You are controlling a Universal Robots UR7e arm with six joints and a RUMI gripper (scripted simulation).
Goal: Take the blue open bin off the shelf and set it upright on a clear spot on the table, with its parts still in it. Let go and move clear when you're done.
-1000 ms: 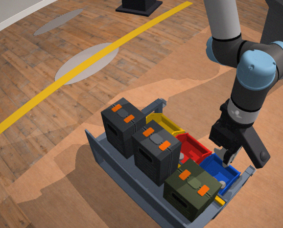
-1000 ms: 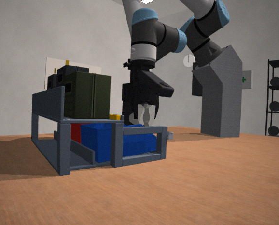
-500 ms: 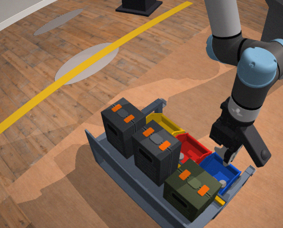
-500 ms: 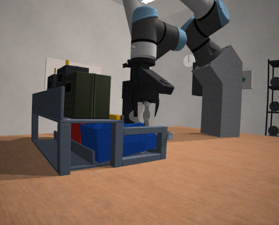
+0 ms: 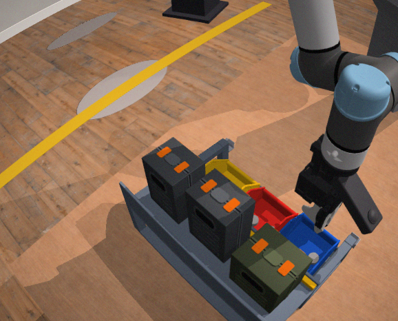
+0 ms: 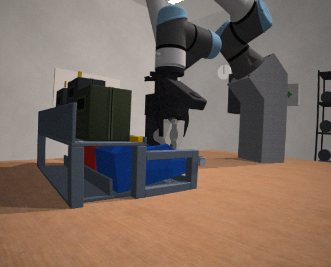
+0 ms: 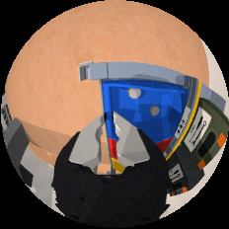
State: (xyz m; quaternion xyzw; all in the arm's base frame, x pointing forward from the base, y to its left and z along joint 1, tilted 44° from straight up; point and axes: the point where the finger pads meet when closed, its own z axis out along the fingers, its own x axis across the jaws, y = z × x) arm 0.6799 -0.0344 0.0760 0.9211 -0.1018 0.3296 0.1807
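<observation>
The blue open bin [image 5: 308,240] sits in the grey shelf's [image 5: 192,241] lower level at the near right end, tilted up at its outer end in the side view [image 6: 142,168]. My gripper [image 5: 321,220] is shut on the bin's outer wall, gripping the rim from above. In the wrist view my gripper's fingers pinch the blue wall [image 7: 106,133]. Two grey round parts [image 7: 133,93] [image 7: 155,111] lie inside the bin. One part also shows from above [image 5: 313,257].
A red bin [image 5: 270,206] and a yellow bin [image 5: 232,172] stand beside the blue one. Two black cases [image 5: 171,178] [image 5: 220,213] and a green case [image 5: 270,265] sit on the shelf's upper level. The arm's grey pedestal [image 6: 260,114] stands behind.
</observation>
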